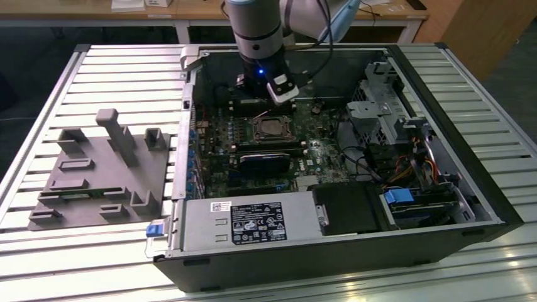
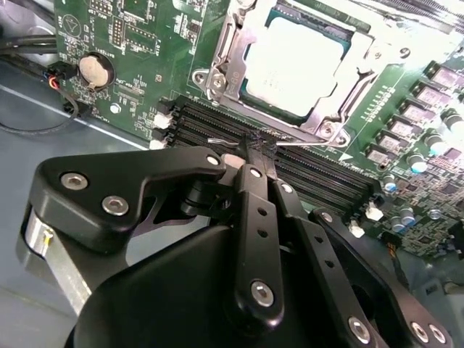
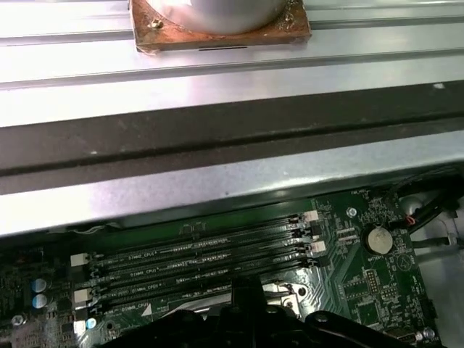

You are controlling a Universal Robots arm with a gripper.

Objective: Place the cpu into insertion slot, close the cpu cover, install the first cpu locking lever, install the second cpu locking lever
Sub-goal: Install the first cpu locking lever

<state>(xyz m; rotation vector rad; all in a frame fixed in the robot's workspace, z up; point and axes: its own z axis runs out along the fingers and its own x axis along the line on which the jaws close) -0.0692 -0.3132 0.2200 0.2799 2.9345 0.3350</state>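
Exterior view
Case: an open computer case [image 1: 495,207] lies on the slatted metal surface [image 1: 109,82].
Fixture: a grey holder block [image 1: 100,170] stands at 9 o'clock from the case, apart from it.
Arm: it comes down into the case from 12 o'clock; the gripper [image 1: 261,107] hangs just at 12 o'clock of the insertion slot [image 1: 288,126].

Second wrist view
Chip: the cpu [image 2: 293,61] sits inside the insertion slot, its silvery top showing.
Frame: the cpu cover [image 2: 221,69] lies flat around the chip.
Fingers: the black fingers [image 2: 254,217] are pressed together. Their tips meet at a thin wire lever [image 2: 293,142], which shows on both sides of them. If the wire is pinched, I cannot tell.
Near: the memory slots [image 2: 326,174] run beneath the fingers.

First wrist view
Board: the same memory slots, a coin battery [image 3: 377,239] beside their end, and the case wall [image 3: 217,181] beyond them.
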